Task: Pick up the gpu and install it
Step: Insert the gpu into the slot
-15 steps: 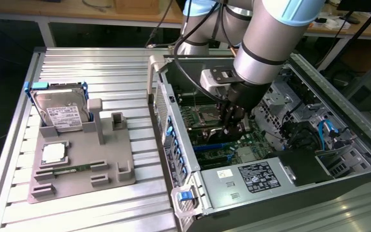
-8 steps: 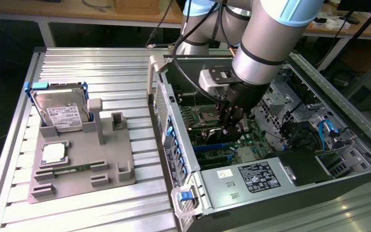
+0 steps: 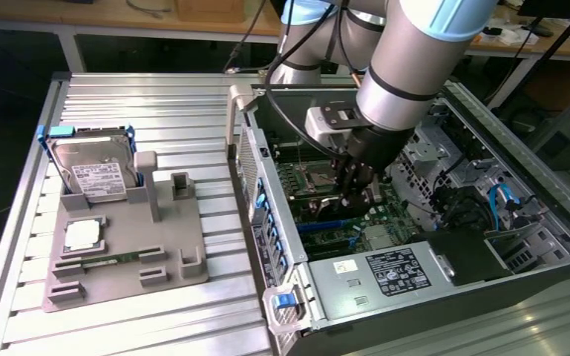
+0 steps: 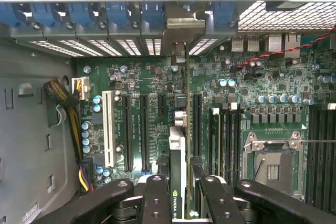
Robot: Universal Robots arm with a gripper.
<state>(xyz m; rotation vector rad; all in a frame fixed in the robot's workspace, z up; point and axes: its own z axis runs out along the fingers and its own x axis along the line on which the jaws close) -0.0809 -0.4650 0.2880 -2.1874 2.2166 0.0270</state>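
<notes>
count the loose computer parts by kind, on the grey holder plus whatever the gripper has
hard drive: 1, upright in the grey holder
memory stick: 1, flat in the holder
square silver chip: 1, flat in the holder
gpu: 1, held in the gripper
total: 4

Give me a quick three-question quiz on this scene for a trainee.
1. True or false: the claw holds the gpu inside the case.
2. Where is the hard drive? A: in the case. B: on the grey stand. C: in the claw.
3. Fill in: the case's card clips are ____ in colour.
Key: 1 true; 2 B; 3 blue.
</notes>
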